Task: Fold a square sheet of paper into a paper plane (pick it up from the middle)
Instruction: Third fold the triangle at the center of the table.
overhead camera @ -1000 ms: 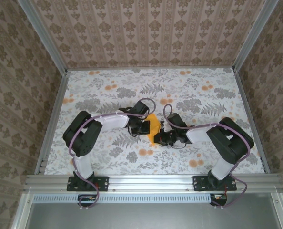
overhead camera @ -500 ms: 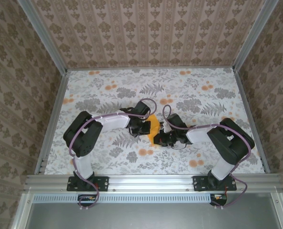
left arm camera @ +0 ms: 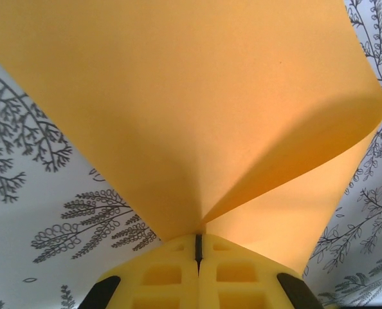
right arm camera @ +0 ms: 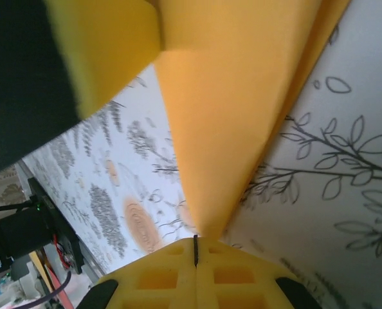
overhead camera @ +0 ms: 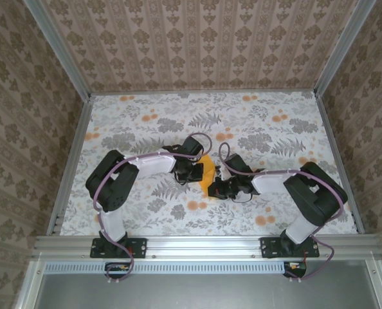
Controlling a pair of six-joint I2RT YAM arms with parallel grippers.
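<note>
Left wrist: curled paper (left arm camera: 178,116) in left gripper (left arm camera: 197,239); top external: sliver.

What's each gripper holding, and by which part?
Both pinch the square sheet of paper: left gripper where its near edge curls together, right gripper at a tapering end.

A counter (overhead camera: 139,129) printed with grey leaves and orange flowers; brown damask walls (overhead camera: 204,45) at nine, twelve and three o'clock; a metal rail (overhead camera: 204,244) at six.
</note>
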